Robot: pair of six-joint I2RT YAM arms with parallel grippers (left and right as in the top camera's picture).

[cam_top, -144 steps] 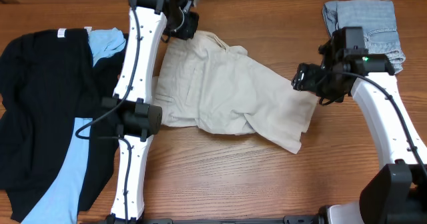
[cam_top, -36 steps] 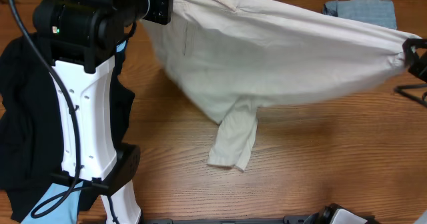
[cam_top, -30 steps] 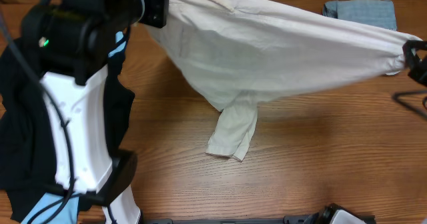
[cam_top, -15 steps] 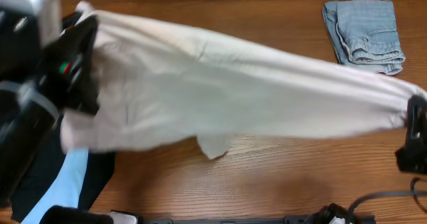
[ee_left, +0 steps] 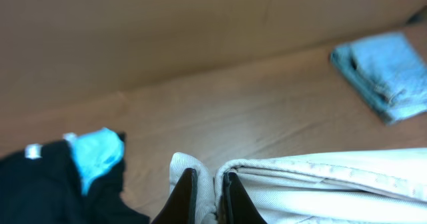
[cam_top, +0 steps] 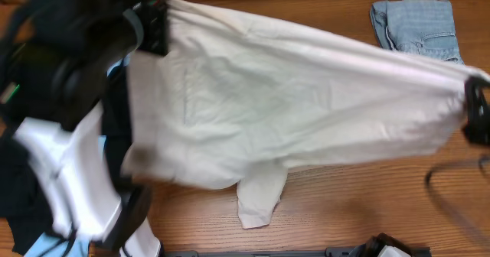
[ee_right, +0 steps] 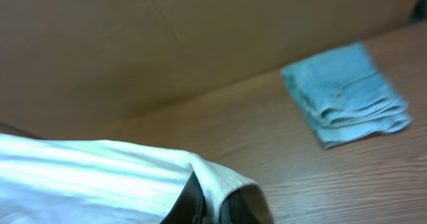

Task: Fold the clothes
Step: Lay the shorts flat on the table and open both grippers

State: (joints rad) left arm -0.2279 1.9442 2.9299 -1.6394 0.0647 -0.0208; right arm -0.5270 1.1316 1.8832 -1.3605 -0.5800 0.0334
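Over the table, overhead view: beige khaki shorts (cam_top: 291, 104) stretched wide between left gripper (cam_top: 153, 29) and right gripper (cam_top: 476, 113), lifted off the table (cam_top: 367, 211). One flap hanging low at the middle, tip near the wood, contact unclear.
Why held so: probably pulled taut by two edges to flatten the cloth before laying it down for a fold.
Rest of the clothes, overhead: pale denim shorts (cam_top: 417, 27) already folded at the far right corner. Black garment (cam_top: 15, 200) and light-blue shirt (cam_top: 42, 245) at the left, largely hidden by the left arm (cam_top: 69, 173), not yet folded.
Missing from overhead: finger detail, blurred at both ends.
Left wrist view: fingers (ee_left: 183, 201) pinched almost together on a thick edge of the beige khaki shorts, seemingly the waistband. Black garment and light-blue shirt plain at lower left, pale denim shorts at far right.
Right wrist view: jaws clamped tight on a bunched edge of the beige khaki shorts, fingers mostly buried in cloth. Pale denim shorts on the wood beyond.
Missing from both wrist views: hanging flap and full spread of the cloth.
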